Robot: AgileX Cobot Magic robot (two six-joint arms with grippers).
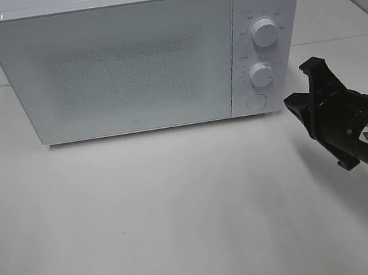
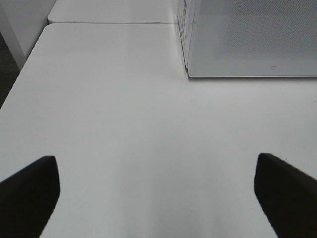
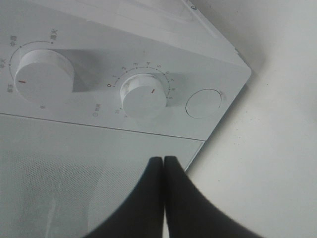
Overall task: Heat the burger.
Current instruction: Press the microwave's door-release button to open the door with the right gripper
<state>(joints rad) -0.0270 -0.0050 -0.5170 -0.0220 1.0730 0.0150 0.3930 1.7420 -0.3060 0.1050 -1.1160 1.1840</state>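
Observation:
The burger is not in view. The white microwave (image 1: 140, 55) stands at the back of the table with its door closed. My right gripper (image 1: 302, 86) is shut and empty. It hovers just right of the control panel, level with the lower knob (image 1: 261, 74) and the round button (image 1: 255, 101). In the right wrist view its closed fingertips (image 3: 164, 161) point at the panel below the lower knob (image 3: 143, 94) and the button (image 3: 203, 103). My left gripper (image 2: 156, 166) is open and empty over the table, left of the microwave (image 2: 252, 39).
The upper knob (image 1: 264, 32) sits above the lower one on the panel. The white table (image 1: 166, 213) stretches in front of the microwave. A table seam and a second tabletop (image 2: 109, 10) lie behind it, with the table's left edge (image 2: 20, 84) near.

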